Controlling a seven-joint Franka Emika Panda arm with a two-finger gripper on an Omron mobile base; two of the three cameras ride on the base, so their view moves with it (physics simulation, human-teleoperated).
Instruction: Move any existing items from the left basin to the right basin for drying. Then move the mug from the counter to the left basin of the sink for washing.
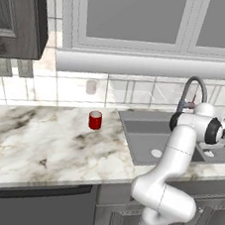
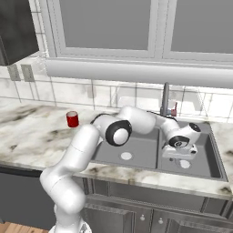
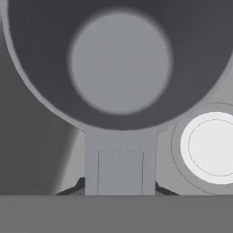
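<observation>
the gripper (image 3: 119,189) is clamped on the straight handle of the grey metal cup (image 3: 119,61), its open mouth facing the hand camera, a pale drain disc (image 3: 214,144) at four o'clock of it. in the right base view the hand hangs over the right basin (image 2: 202,161) beside the tap (image 2: 165,101). the red mug (image 1: 95,120) stands on the counter (image 1: 35,145), at nine o'clock of the sink's left basin (image 1: 146,138).

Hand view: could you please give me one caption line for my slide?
Gripper shut on the straight handle of the grey metal cup, seen from above, beside a pale round drain disc.
</observation>
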